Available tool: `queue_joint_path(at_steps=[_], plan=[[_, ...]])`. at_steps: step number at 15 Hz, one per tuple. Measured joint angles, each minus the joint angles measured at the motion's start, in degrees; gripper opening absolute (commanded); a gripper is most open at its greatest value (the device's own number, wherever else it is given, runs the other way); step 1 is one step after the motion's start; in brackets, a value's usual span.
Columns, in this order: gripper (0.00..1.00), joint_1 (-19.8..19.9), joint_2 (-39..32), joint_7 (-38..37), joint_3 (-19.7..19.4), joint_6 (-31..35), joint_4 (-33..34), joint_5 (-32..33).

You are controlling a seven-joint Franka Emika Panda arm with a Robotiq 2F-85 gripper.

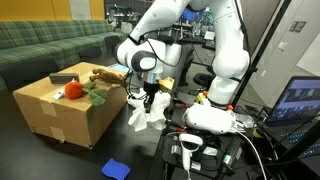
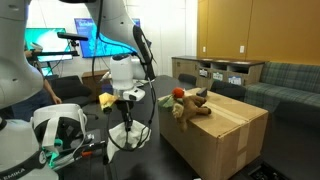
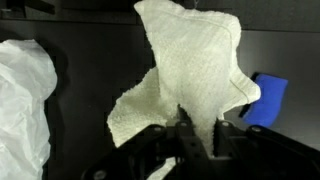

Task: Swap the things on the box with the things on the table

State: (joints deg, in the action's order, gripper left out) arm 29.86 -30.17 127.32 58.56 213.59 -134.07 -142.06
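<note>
Pincer [image 3: 198, 130] clamped on one white cloth [image 3: 185, 75], which hung from it over dark table [image 1: 60, 160], just beside one cardboard box [image 1: 60, 115]. Could not tell if cloth's hem touched table. White plastic bag [image 3: 25, 90] lay on table close by. One blue flat item [image 1: 115, 168] near front table edge. On box: one red item [image 1: 73, 91], one green item [image 1: 95, 95], one brown plush toy [image 1: 103, 75].
</note>
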Motion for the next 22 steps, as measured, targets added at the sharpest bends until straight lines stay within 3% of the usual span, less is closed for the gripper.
queue_joint_path(at_steps=[1,3,5,10,17,22], plan=[[0.05,3.98,0.16,3.58,3.61,1.92,1.53,-3.07],[0.05,11.46,-1.29,4.86,11.69,8.02,5.67,-2.42],[0.05,15.71,-3.66,5.26,17.65,15.02,11.31,-2.13],[0.05,15.56,-9.04,7.05,23.96,28.45,25.65,-2.07],[0.05,10.43,-10.50,9.30,21.60,28.23,33.07,-1.60],[0.05,5.85,-10.17,8.58,13.82,28.40,41.06,-1.51]])
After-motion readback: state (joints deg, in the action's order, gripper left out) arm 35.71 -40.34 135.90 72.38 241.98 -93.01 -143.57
